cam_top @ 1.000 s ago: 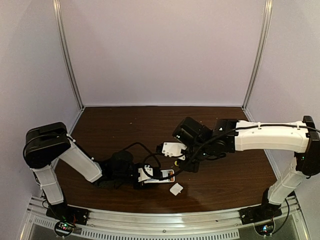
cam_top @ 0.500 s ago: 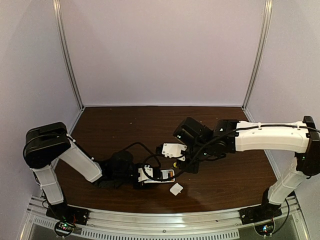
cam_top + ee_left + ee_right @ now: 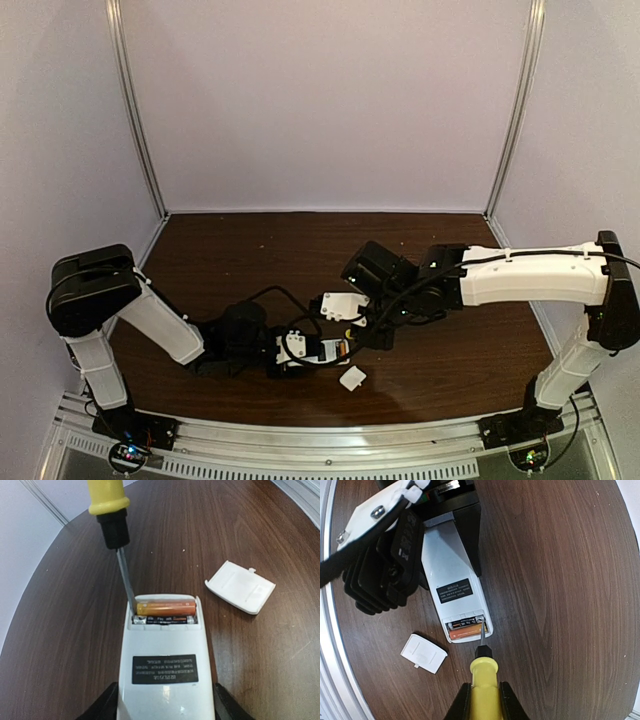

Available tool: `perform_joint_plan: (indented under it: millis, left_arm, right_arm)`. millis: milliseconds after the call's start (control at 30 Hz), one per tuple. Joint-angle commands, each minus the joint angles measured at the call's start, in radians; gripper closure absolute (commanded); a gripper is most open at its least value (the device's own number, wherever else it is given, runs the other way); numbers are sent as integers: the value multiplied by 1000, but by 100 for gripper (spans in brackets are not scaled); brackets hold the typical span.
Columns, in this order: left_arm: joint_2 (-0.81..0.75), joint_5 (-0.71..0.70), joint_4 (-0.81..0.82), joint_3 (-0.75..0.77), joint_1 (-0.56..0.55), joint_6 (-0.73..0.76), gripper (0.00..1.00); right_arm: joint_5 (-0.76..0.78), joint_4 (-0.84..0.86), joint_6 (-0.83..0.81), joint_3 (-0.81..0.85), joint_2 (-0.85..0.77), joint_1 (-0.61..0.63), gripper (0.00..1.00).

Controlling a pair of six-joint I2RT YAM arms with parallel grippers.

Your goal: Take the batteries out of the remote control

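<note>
**Top view.** One remote control (image 3: 325, 351) lies on the table (image 3: 250, 260) with its long axis running left to right. Its open end is toward the single white cover (image 3: 352, 378), and cables hide much of it. The left gripper (image 3: 303, 354) reaches it. The fingers of the right gripper (image 3: 374, 329) are hard to make out here.

**Left wrist view.** The remote lies back-up. Two batteries (image 3: 165, 607) lie crosswise in the remote's far end, the orange one outermost and the darker one partly under the rim. The tip of the one screwdriver (image 3: 108, 500) is hidden at the orange battery's left end, and its handle is cut off. The jaws are half-spread and clamp the remote's long sides.

**Right wrist view.** The jaws are closed tight on the yellow handle. The cover lies near the remote's open end, apart from it.
</note>
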Motion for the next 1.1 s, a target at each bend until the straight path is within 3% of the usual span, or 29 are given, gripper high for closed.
perform_joint_plan:
  millis: [0,1067]
  left_arm:
    - [17,13,-14,10,-1,16,100]
    - [11,8,-9,4,-2,18,100]
  right_arm:
    - [25,-5,-5,-17,22,-7,100]
    - [40,-63,-3,-31,66,-9,100]
